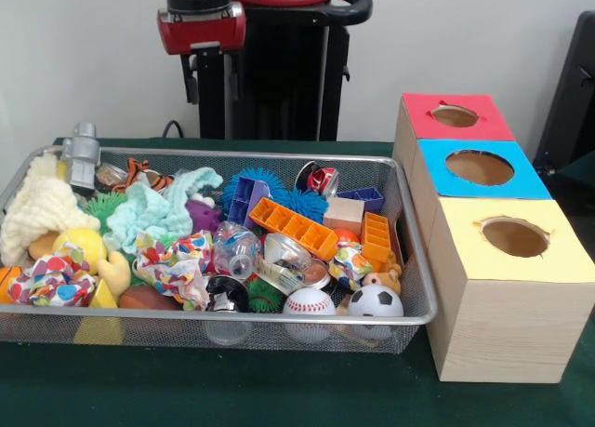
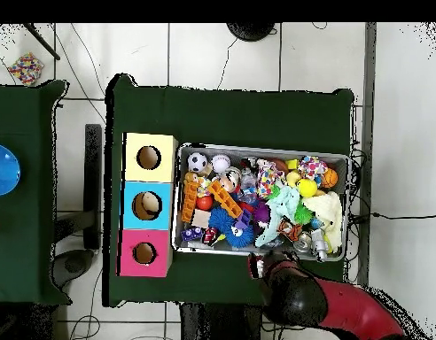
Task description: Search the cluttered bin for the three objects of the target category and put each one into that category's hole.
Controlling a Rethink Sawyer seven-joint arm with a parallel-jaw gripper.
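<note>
step: we search the wire bin [image 1: 414, 287] | balls, baseball [image 1: 309, 302] and soccer ball [image 1: 375, 301], at its front rim | gripper [image 2: 256, 266] state: open | advice: we descend vertically, avoiding clutter

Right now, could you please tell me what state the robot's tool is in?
Tool: open. The arm is drawn back above the bin's far rim, and the front view shows its tips apart; nothing appears to hang from it.
</note>
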